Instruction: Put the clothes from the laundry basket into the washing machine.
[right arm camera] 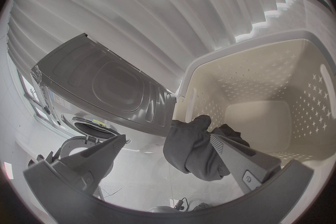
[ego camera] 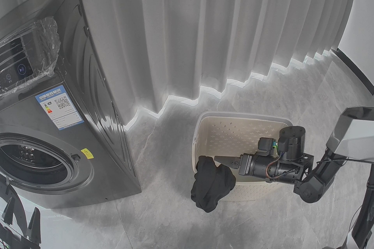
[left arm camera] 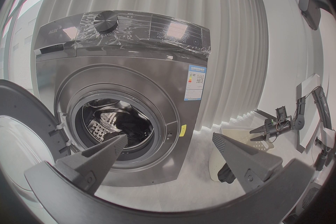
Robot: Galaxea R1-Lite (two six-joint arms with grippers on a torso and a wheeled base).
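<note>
The washing machine (ego camera: pixel 58 137) stands on the left with its door (left arm camera: pixel 21 130) swung open. The left gripper (left arm camera: pixel 169 136) sits before the drum opening, its fingers spread apart and empty. Farther right, a black garment (ego camera: pixel 210 183) hangs over the near rim of the cream laundry basket (ego camera: pixel 233 133) on the floor (ego camera: pixel 163 214). The right gripper (ego camera: pixel 220 161) is above the basket, fingers parted around nothing, tips just beside the garment.
</note>
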